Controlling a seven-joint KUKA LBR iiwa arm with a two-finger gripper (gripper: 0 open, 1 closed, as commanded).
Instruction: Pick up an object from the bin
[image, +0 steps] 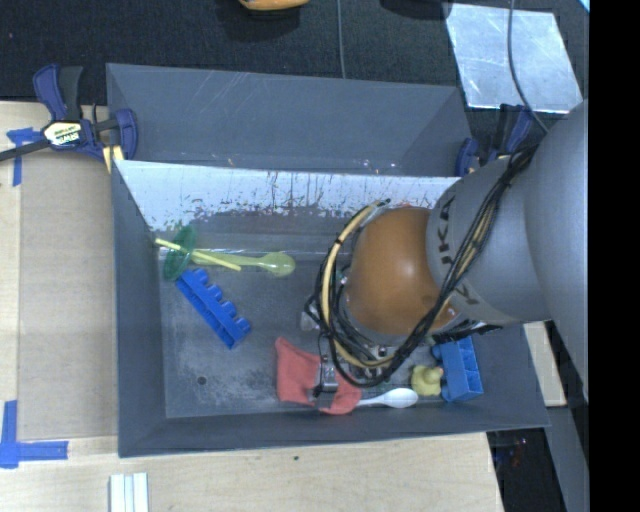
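Grasp stage, I'd say: gripper (326, 385) down at the red cloth (291, 370) (apart or clamped, can't tell); next, a firm close and lift.

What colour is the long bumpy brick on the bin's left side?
The long studded plastic brick is blue; camera view.

bin (140, 380): grey metal, matt, floor scuffed, reddish streaks on 12 o'clock wall; red cloth (296, 375) at 6 o'clock: soft, matt, crumpled; blue toothed block (213, 309) at 9 o'clock, blue brick (460, 368) at 4 o'clock: smooth plastic; yellow-green spoon (245, 262), white spoon (395, 398): glossy plastic; orange wrist cover (395, 270): smooth, glossy
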